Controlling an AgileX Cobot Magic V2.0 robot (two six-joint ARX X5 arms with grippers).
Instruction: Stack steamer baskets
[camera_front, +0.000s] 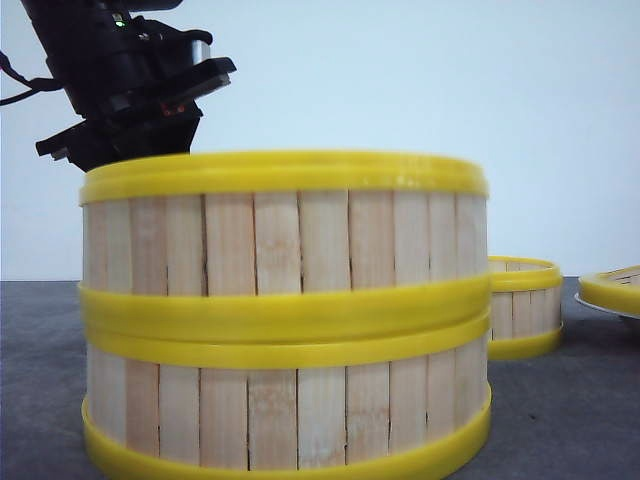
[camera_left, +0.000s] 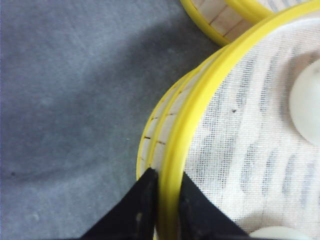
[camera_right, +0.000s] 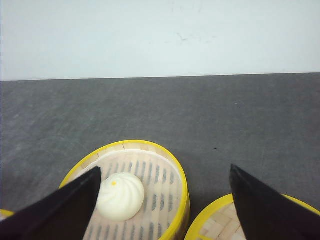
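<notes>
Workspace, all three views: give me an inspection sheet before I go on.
Surface: dark grey table, bare where visible.
Job's things: two steamer baskets stacked, upper basket on lower basket; a third basket stands apart behind, right; it holds a white bun.
Clutter: nothing seen.
Grippers: left gripper has its fingers either side of the upper basket's rim; right gripper open, above the basket with the bun.
Cables: one black cable by the left arm.
Surroundings: plain pale wall.
</notes>
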